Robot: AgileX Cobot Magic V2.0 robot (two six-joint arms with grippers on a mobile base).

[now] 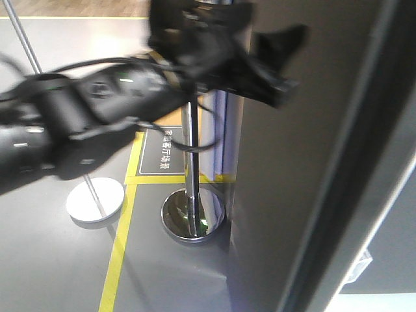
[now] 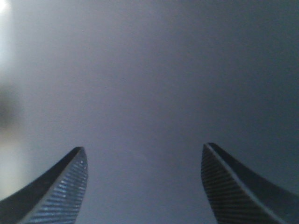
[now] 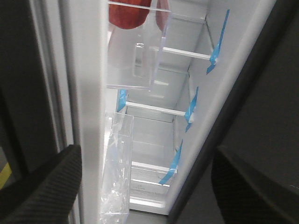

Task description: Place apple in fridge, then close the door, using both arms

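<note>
At the top of the right wrist view, the apple (image 3: 127,14) is sitting inside the fridge (image 3: 187,93), seen through a clear door bin (image 3: 135,60).

In the left wrist view, the left claw (image 2: 145,186) is standing open with nothing between its ribbed fingertips (image 2: 65,186), facing a plain dark grey surface very near to it. In the right wrist view, the right claw (image 3: 145,186) is also standing open and empty, its dark tips showing in the lower corners, in front of the narrow gap between the door (image 3: 88,116) and the white interior with blue tape strips (image 3: 191,105). In the front view, a blurred black arm (image 1: 97,110) is reaching from the left toward the upper centre, beside the grey fridge side, above a chrome post (image 1: 192,195) and yellow floor lines (image 1: 120,247).
</note>
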